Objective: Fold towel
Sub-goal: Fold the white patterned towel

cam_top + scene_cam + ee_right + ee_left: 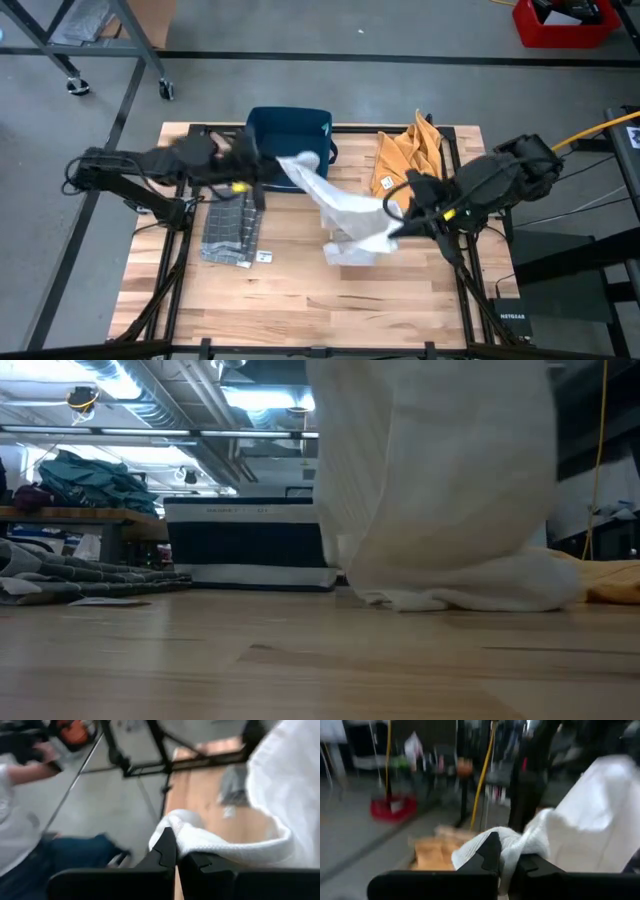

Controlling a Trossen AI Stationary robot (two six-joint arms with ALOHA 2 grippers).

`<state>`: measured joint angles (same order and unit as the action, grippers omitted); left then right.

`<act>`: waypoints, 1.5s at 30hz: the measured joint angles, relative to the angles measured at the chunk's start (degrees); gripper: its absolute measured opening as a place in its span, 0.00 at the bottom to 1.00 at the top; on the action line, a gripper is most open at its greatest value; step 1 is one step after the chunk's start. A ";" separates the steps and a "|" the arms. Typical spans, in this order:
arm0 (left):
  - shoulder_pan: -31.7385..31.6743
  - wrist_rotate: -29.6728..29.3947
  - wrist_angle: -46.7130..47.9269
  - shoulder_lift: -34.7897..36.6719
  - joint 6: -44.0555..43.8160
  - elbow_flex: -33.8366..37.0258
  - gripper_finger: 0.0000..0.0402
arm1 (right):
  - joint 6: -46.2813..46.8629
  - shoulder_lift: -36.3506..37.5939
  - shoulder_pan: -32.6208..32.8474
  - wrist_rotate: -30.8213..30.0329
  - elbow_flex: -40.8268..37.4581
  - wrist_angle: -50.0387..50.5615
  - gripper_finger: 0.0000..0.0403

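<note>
Both arms have the white towel partly off the table now, strung between them over the middle of the wooden table. The left gripper is clenched on one corner up near the blue bin, and its wrist view shows the cloth bunched between the dark fingers. The right gripper is clamped on the opposite end, with a fat roll of fabric pinched at its tips. The towel sags in between, and its lower edge drags and puddles on the tabletop, plain to see from table height. That is the worry: the cloth looks twisted rather than spread, so if they lay it down like this, the fold could come out lopsided or wrinkled. Either grip is on a wad, not a clean corner, and a tug could slip it free. The orange cloth lies just beside the right arm, and the grey folded towel sits below the left arm; a sweeping towel could snag either.
</note>
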<state>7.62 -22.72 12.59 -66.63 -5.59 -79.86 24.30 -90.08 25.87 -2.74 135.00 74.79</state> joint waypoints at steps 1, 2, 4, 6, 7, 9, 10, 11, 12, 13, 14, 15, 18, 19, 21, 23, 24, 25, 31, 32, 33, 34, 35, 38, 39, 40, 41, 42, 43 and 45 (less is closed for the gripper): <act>-0.12 -0.02 -0.69 -0.34 1.51 -1.70 0.00 | -0.58 0.40 -0.23 -1.03 -0.21 -1.12 0.01; -0.24 -0.03 -1.59 -0.45 2.91 -3.19 0.00 | -0.98 0.68 -0.54 -2.04 -0.22 -1.93 0.01; -0.23 -0.05 -1.94 -1.02 5.09 -5.97 0.00 | -2.29 0.99 -1.25 -4.06 -0.02 -3.30 0.01; -0.24 -0.09 -1.94 -1.47 7.28 -8.34 0.00 | -4.29 1.31 -2.05 -5.66 -0.02 -6.25 0.01; -0.24 -0.10 -2.02 -1.81 8.12 -9.28 0.00 | -5.56 1.58 -2.45 -6.42 -0.02 -7.68 0.01; -0.24 -0.06 -2.30 -2.40 10.34 -11.15 0.00 | -8.43 1.99 -3.39 -7.79 -0.02 -11.66 0.01; -0.22 -0.07 -2.39 -2.69 11.22 -12.15 0.00 | -10.06 2.31 -3.98 -8.34 -0.02 -13.88 0.01; -0.24 -0.10 -2.47 -2.98 12.33 -13.06 0.00 | -11.86 2.64 -4.49 -8.62 -0.02 -15.68 0.01; -0.24 -0.16 -2.66 -3.02 13.64 -14.02 0.00 | -13.87 3.02 -5.01 -8.74 -0.02 -17.41 0.01; -0.24 -0.46 -2.74 -3.03 14.81 -15.00 0.00 | -15.72 3.48 -5.51 -8.73 -0.02 -19.05 0.01; -0.24 -0.71 -2.67 -3.02 15.85 -16.00 0.00 | -17.29 3.95 -6.01 -8.74 -0.02 -20.40 0.01; -0.24 -1.01 -2.81 -3.02 16.94 -17.01 0.00 | -18.59 4.51 -6.49 -8.75 -0.02 -21.40 0.01; -0.24 -3.41 -2.73 -3.05 19.88 -20.59 0.00 | -21.15 6.73 -7.84 -8.78 -0.02 -23.10 0.01; -0.24 -4.07 -2.72 -3.08 20.95 -21.91 0.00 | -21.72 7.47 -8.30 -9.24 -0.02 -23.65 0.01; -0.24 -4.50 -2.74 -3.11 22.35 -24.66 0.00 | -22.65 8.84 -9.16 -10.56 0.00 -25.32 0.01; -0.43 -4.51 -3.16 -3.11 22.82 -27.01 0.00 | -23.93 9.99 -10.06 -11.31 0.00 -27.69 0.01; -0.74 -4.51 -3.18 -3.12 22.93 -28.11 0.00 | -24.60 10.40 -10.66 -11.68 0.00 -29.57 0.01; -1.04 -4.49 -3.16 -3.26 22.96 -29.03 0.00 | -24.99 10.74 -11.36 -11.85 -0.01 -31.57 0.01; -3.77 -4.44 -4.14 -4.66 22.96 -32.42 0.00 | -26.44 11.06 -15.57 -9.19 -0.13 -42.85 0.01; -4.04 -4.29 -4.11 -5.01 22.65 -32.73 0.00 | -26.30 11.04 -16.25 -8.04 -0.13 -43.74 0.01; -4.16 -4.17 -3.99 -5.24 22.33 -32.90 0.00 | -25.97 10.96 -16.83 -6.84 -0.13 -44.33 0.01; -4.24 -4.08 -3.49 -5.47 22.20 -32.92 0.00 | -25.58 10.82 -17.18 -5.57 -0.13 -44.60 0.01; -4.24 -3.64 -2.65 -5.77 22.08 -32.98 0.00 | -24.54 10.73 -17.41 -4.11 -0.10 -44.45 0.01; -3.09 -2.49 1.47 -6.38 20.12 -33.05 0.00 | -20.23 10.84 -17.27 1.32 0.03 -40.73 0.01; -2.48 -2.43 3.07 -6.46 19.20 -33.06 0.00 | -18.53 10.87 -17.27 3.53 0.06 -38.70 0.01; -1.82 -2.34 4.75 -6.50 18.31 -33.07 0.00 | -16.61 10.89 -17.27 5.74 0.08 -36.46 0.01; -1.06 -2.26 6.42 -6.53 17.58 -33.07 0.00 | -14.68 10.91 -17.27 7.77 0.08 -34.05 0.01; -0.20 -2.22 8.05 -6.56 16.45 -33.07 0.00 | -12.88 10.88 -17.26 9.43 0.08 -31.47 0.01; 0.76 -2.15 9.35 -6.56 15.32 -33.07 0.00 | -11.24 10.86 -17.20 10.64 0.06 -28.83 0.01; 2.84 -2.11 11.74 -6.51 13.30 -33.07 0.00 | -8.57 10.82 -17.20 12.41 0.05 -23.42 0.01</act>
<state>10.46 -24.83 24.33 -73.14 7.71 -112.92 15.73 -79.27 8.67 9.67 135.05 51.37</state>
